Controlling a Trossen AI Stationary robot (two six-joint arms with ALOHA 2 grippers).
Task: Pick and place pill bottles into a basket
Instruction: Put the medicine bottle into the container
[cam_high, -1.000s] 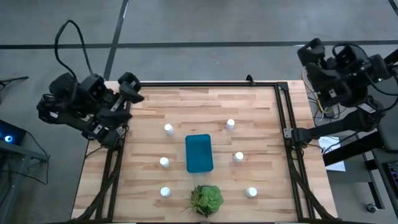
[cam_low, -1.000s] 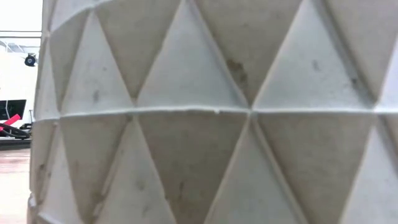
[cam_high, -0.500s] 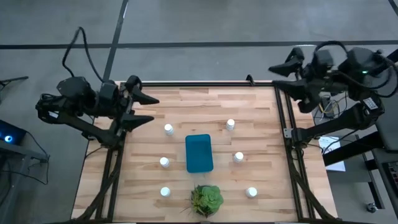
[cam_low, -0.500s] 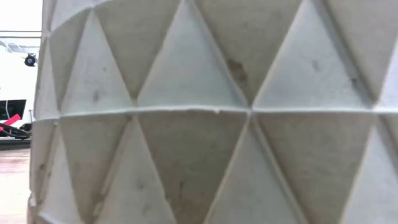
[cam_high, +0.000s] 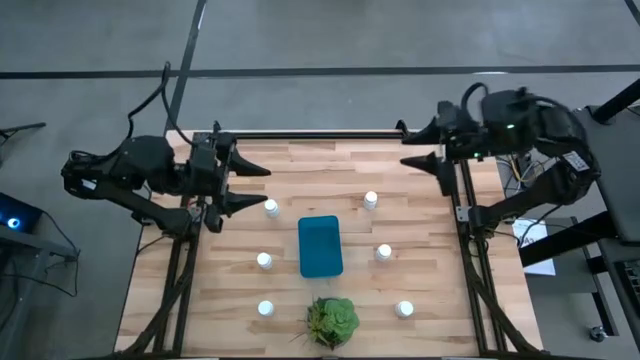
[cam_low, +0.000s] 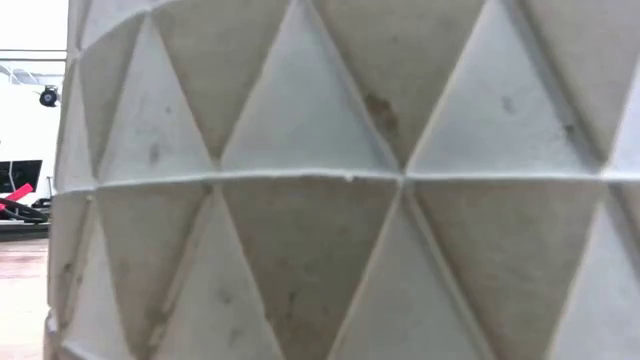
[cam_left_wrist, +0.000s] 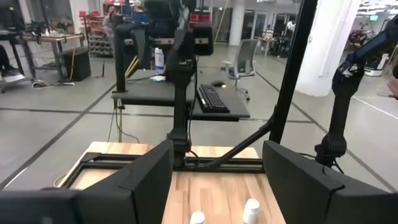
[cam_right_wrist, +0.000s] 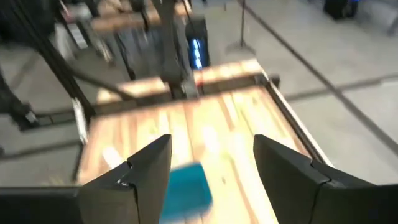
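Pill bottles (cam_high: 271, 208), six of them, stand apart on the wooden table (cam_high: 420, 200) around the teal basket (cam_high: 320, 246), none inside it; a green plant (cam_high: 332, 321) sits just below the basket. Left gripper (cam_high: 252, 187) hangs over the table's left edge, fingers spread w/ nothing between; right gripper (cam_high: 420, 145) over the upper-right corner, likewise spread and empty.

The high view looks straight down on the table (cam_high: 400, 200). The low view is blocked by a faceted pot (cam_low: 340, 180). Each wrist view looks ahead between its fingers; both show the table.
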